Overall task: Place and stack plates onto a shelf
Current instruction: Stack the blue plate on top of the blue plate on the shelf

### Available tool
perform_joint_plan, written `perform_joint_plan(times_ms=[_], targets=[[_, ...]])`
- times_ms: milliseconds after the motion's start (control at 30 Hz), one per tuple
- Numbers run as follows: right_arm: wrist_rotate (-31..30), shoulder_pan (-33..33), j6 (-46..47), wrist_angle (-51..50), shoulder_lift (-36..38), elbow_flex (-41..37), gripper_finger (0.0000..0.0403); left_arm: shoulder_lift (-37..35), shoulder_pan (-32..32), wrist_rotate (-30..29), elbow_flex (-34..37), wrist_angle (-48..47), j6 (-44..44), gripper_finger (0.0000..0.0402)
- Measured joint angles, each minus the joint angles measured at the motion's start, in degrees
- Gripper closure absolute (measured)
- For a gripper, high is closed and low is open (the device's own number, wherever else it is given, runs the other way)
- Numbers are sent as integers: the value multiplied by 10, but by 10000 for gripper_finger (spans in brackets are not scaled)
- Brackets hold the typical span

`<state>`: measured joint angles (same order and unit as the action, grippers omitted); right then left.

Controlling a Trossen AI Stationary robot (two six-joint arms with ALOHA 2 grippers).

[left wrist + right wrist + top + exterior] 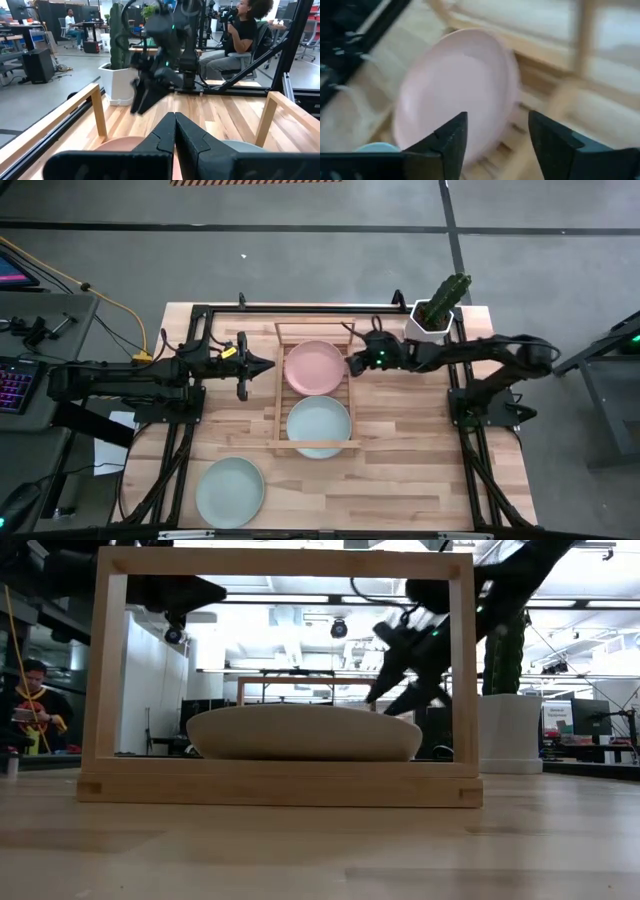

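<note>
Pink plate [313, 367] released onto shelf [281, 395]; right gripper [352, 363] jaws wide, left gripper [268, 363] jaws closed, empty. Next: fetch counter's near-left mint plate [229, 491].

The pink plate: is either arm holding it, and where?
No. The pink plate lies on the shelf; the right gripper is open beside its rim.

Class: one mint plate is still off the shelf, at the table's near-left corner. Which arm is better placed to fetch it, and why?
Probably the left. The loose mint plate lies on the left arm's side; the left gripper, shut and empty, hovers by the shelf. The right gripper, open beside the pink plate, would have to cross the shelf.
</note>
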<state>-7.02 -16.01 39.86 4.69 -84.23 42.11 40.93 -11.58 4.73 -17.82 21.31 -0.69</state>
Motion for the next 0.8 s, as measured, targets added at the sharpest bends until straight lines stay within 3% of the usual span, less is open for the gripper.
perform_joint_plan(times_ms=[200,367,500,600,800], targets=[[-94,33,-24,-163,98,-6,201,0,0,0,0,-6,0,402],[-167,104,-4,-151,145,-78,201,0,0,0,0,-6,4,402],[-188,148,12,-12,150,-178,201,0,0,0,0,-7,4,401],[-193,156,-4,176,146,-244,201,0,0,0,0,-5,5,402],[-155,146,-184,475,145,-277,201,0,0,-8,0,-4,1,401]])
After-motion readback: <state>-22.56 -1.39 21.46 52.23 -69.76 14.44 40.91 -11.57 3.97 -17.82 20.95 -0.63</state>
